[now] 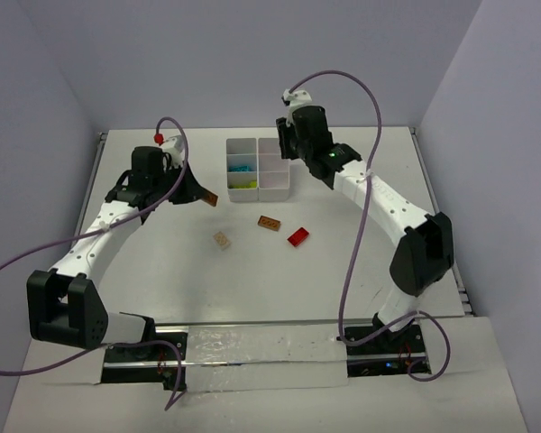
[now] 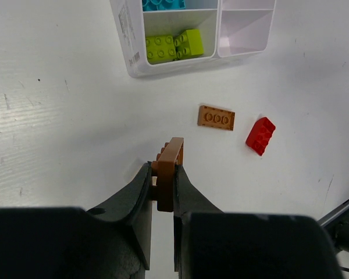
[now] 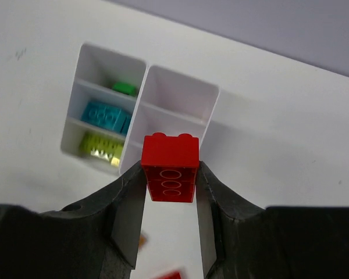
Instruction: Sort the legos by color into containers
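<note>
Red brick (image 3: 170, 154) was clamped in right gripper (image 3: 170, 181), long axis running up-frame, overlapping lower edge of tray (image 3: 186, 77) at its empty right column. Green, cyan, lime sat in left column. Left gripper (image 2: 163, 172) pinched brown brick (image 2: 173, 154), tray at top of its view, farther off.

The tray's (image 3: 211, 113) right column seems bare, open from above; the right gripper (image 3: 170, 177), clamping the held red brick (image 3: 170, 152), hangs near it; the green brick (image 3: 125, 88), cyan bricks (image 3: 107, 116) and lime bricks (image 3: 100, 146) fill the left column; the tan brick (image 1: 222, 239), brown plate (image 1: 270, 222) and loose red brick (image 1: 298, 237) lie well apart, with room between them.
</note>
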Available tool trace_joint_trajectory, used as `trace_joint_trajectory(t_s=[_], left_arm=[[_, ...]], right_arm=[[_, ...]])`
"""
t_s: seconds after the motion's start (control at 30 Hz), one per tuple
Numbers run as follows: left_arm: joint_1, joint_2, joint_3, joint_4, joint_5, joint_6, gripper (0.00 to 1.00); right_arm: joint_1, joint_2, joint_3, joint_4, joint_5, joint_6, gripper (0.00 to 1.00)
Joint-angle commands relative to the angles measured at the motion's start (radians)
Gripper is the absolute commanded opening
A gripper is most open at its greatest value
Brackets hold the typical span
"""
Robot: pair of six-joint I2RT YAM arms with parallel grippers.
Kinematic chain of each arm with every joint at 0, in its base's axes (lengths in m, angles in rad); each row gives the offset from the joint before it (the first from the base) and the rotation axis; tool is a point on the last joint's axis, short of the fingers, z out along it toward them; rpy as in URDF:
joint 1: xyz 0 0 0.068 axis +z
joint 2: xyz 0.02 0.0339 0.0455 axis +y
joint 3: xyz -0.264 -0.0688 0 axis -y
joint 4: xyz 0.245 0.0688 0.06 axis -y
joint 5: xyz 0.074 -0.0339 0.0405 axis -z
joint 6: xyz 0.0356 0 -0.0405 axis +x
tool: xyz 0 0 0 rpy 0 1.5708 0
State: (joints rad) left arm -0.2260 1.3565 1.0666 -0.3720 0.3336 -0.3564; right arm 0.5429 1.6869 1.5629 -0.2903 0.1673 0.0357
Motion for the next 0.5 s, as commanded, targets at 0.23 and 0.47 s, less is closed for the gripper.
trace_joint_trajectory(t_s=[0.23, 0.47], left_arm=[[0.011, -0.029, 0.053, 0.042, -0.048, 0.020, 0.00], [0.014, -0.005, 0.070, 0.054, -0.045, 0.027, 0.00]], right_arm=[[0.008, 0.240, 0.169, 0.282, 0.235, 0.191, 0.00], [0.006, 0.313, 0.178, 0.372, 0.249, 0.162, 0.00]])
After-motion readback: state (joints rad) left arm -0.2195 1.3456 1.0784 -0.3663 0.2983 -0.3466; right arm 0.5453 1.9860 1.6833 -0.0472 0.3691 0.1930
